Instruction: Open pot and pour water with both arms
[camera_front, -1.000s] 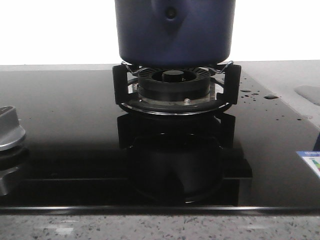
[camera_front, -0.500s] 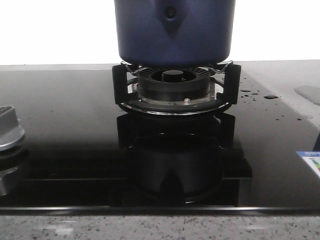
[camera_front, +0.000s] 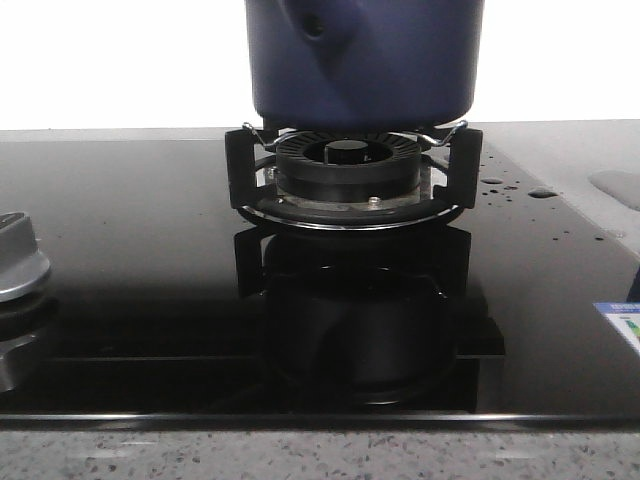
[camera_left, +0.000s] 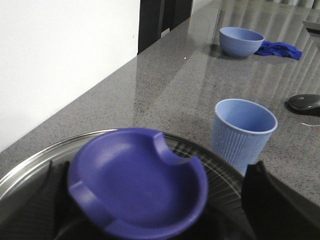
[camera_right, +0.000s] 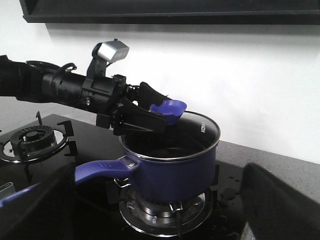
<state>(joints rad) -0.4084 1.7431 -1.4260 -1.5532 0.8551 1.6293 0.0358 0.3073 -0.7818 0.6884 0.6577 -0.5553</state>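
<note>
pot (camera_right: 170, 167) sitting on burner (camera_front: 347, 165), lid on | left claw (camera_right: 150, 117) gripping blue lid knob (camera_left: 137, 182) above rim | right claw: can't tell state

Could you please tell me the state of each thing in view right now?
pot: covered, standing on the burner.
lid: on the pot, held by the knob.
left hand: shut on the lid.
right hand: open, holding nothing.
cup: upright.
bowl: upright.
</note>
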